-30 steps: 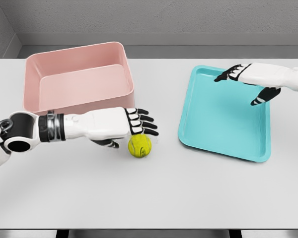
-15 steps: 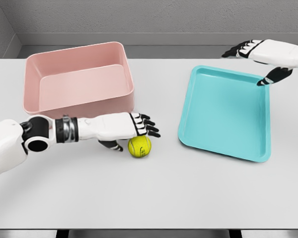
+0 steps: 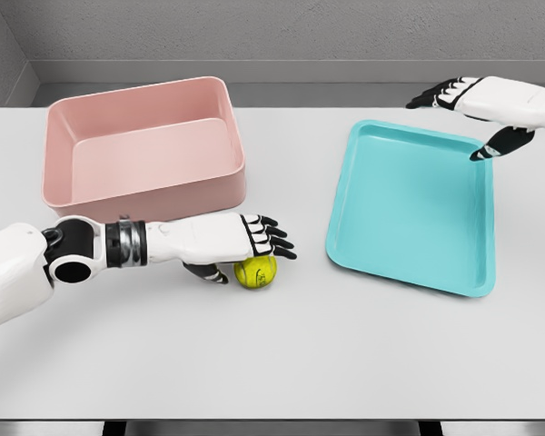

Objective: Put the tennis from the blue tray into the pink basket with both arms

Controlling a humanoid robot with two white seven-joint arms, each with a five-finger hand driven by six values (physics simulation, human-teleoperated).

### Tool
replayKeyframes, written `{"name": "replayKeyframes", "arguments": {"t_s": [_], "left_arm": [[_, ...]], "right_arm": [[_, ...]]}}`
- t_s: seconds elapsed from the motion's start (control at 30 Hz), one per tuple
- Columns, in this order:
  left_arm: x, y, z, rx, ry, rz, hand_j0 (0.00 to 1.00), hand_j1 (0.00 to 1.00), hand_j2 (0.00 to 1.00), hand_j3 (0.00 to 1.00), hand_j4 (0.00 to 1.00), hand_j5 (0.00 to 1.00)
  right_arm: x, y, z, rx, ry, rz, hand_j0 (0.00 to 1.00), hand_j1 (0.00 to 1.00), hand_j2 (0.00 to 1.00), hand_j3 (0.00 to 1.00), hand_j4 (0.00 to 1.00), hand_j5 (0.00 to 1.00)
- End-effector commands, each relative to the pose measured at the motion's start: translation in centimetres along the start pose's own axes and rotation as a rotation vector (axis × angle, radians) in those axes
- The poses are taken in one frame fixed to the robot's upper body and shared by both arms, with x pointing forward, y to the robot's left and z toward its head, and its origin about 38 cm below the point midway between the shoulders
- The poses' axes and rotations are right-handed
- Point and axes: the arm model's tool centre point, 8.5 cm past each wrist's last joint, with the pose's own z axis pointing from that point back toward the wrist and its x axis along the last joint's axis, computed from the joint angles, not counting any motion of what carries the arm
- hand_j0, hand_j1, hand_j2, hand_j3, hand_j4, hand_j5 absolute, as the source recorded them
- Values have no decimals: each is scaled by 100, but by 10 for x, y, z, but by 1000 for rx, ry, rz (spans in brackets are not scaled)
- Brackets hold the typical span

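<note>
Tennis ball (image 3: pixel 255 272) on counter (image 3: pixel 282 354), between pink basket (image 3: pixel 145 145) and blue tray (image 3: pixel 409 209), outside both. Left hand (image 3: pixel 241 241) over ball, fingers (image 3: pixel 274 238) extended, thumb beside ball, not gripping. Right hand (image 3: pixel 477 100) above tray's far right corner, fingers spread, holding nothing.

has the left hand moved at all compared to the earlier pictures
Yes. The left hand has dropped toward the picture's bottom, away from the pink basket, and now sits lower over the tennis ball, fingers spread.
</note>
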Motion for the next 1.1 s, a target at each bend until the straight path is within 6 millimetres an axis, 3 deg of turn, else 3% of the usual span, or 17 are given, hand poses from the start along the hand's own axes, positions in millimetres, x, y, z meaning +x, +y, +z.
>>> {"name": "replayKeyframes", "arguments": {"t_s": [0.0,0.2,0.27,0.33,0.57,0.8,1.07], "left_arm": [[0,1,0,5,-1,4,100,100,100,100,100,100],[0,0,1,3,0,5,99,99,99,99,99,99],[0,0,1,2,0,5,86,86,86,86,86,86],[0,0,1,-1,1,3,81,81,81,81,81,81],[0,-1,1,-12,2,-14,75,75,75,75,75,75],[0,-1,1,-10,3,-14,59,59,59,59,59,59],[0,0,2,-6,4,-13,54,54,54,54,54,54]], "right_arm": [[0,-1,1,-5,2,-4,100,100,100,100,100,100],[-1,-2,1,-6,2,-4,100,100,100,100,100,100],[-1,-2,1,-6,2,-4,100,100,100,100,100,100],[-1,-2,1,-6,2,-4,100,100,100,100,100,100],[-1,-2,1,-8,2,-4,100,100,100,100,100,100],[-1,-2,1,-6,2,-4,100,100,100,100,100,100],[0,0,0,-4,-1,-6,100,100,100,100,100,100]]}}
